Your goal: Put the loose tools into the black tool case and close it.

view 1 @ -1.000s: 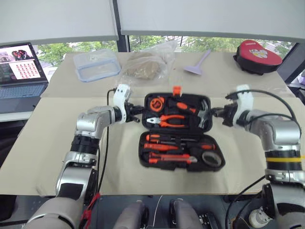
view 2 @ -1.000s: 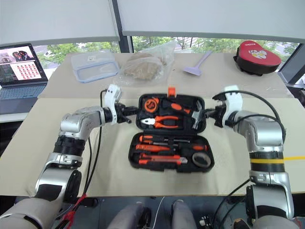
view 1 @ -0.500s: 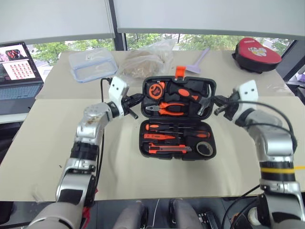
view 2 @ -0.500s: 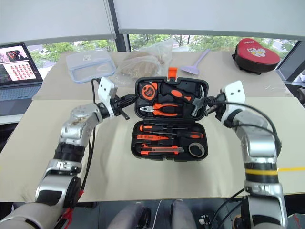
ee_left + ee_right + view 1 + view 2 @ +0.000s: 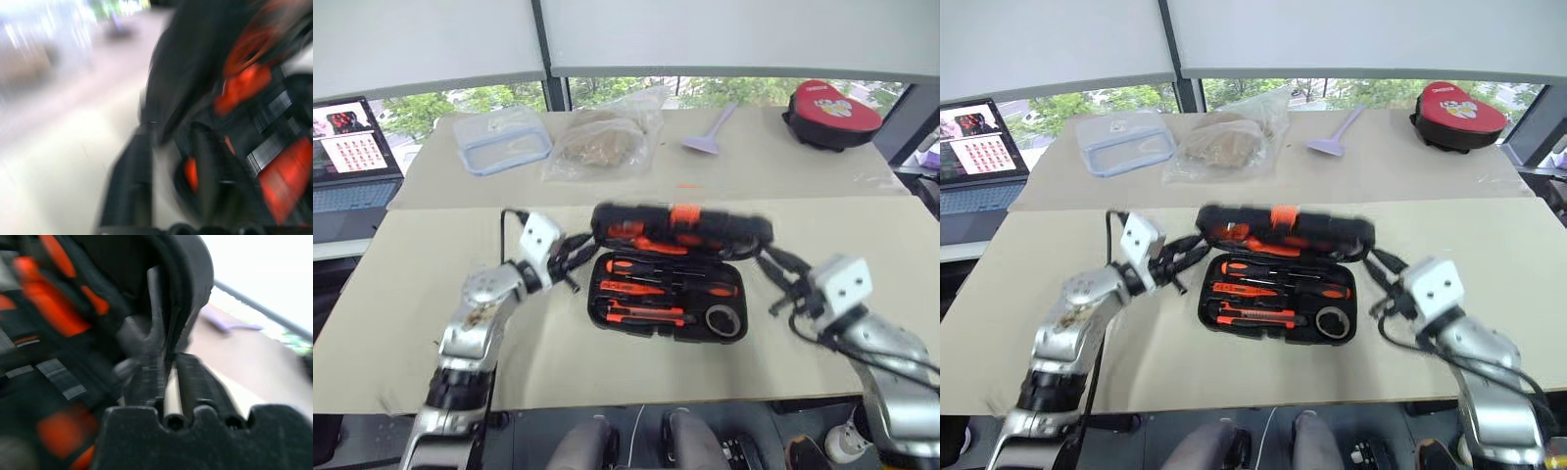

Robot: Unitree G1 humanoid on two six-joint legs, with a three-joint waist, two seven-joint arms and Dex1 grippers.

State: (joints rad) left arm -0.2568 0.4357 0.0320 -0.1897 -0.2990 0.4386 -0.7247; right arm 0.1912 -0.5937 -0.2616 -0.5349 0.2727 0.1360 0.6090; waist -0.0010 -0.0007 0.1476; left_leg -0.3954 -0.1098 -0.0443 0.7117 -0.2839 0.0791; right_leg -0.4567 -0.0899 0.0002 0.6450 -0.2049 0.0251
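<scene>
Lid of black tool case (image 5: 671,269) swung half-shut, screwdrivers (image 5: 661,290) inside, left gripper (image 5: 576,257), right gripper (image 5: 781,277) parted, empty.

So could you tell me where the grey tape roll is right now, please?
In the left eye view the grey tape roll sits in the near right corner of the black tool case, just right of the utility knife.
</scene>
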